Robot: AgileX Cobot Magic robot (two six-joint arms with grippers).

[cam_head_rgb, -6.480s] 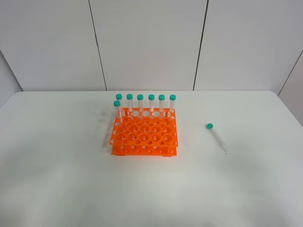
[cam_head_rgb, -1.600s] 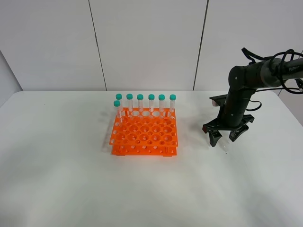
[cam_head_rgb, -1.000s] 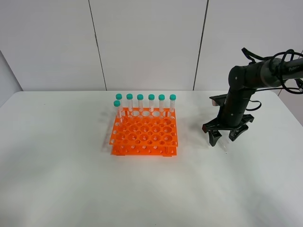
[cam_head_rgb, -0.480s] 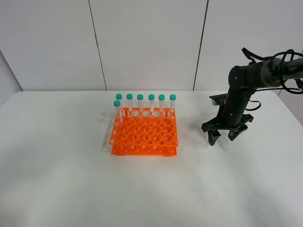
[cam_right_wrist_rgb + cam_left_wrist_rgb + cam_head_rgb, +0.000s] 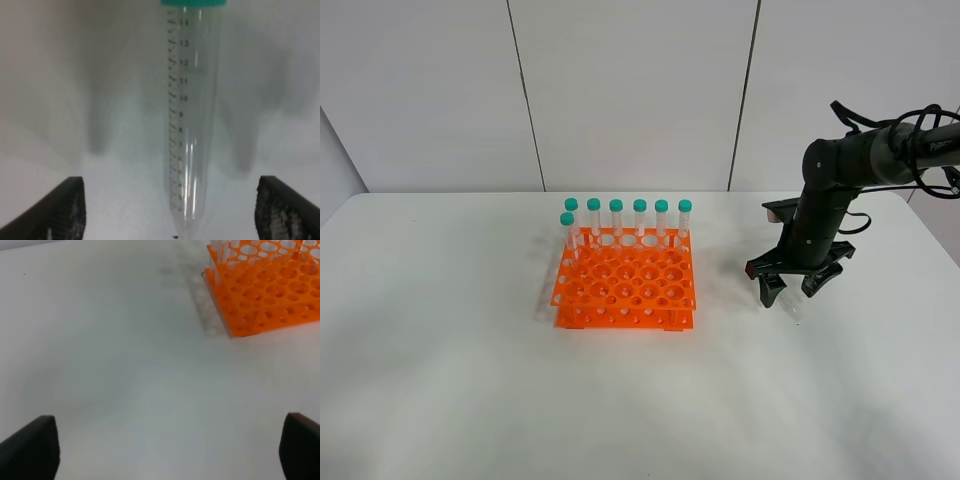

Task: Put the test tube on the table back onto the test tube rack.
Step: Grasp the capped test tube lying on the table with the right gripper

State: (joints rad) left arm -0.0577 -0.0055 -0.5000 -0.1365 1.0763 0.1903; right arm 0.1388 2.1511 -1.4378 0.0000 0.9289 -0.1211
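Nearest to us, on the near left side of the test tube rack (image 5: 625,285), the left gripper (image 5: 165,447) hangs over the bare table (image 5: 470,350). Its fingers are spread wide with nothing between them, well apart from the rack. To the right of the rack, we find the right gripper (image 5: 792,292) pointing down at the table on its black arm (image 5: 830,190), its claw wide. The test tube (image 5: 192,125) lies flat on the table between the two fingers (image 5: 67,210), touching neither. Its green cap (image 5: 194,3) and printed scale show clearly. At the rack's far edge stand seven capped tubes (image 5: 640,222): six in the last row, one just before them at the left corner. Beyond the rack rises a panelled wall (image 5: 630,90).
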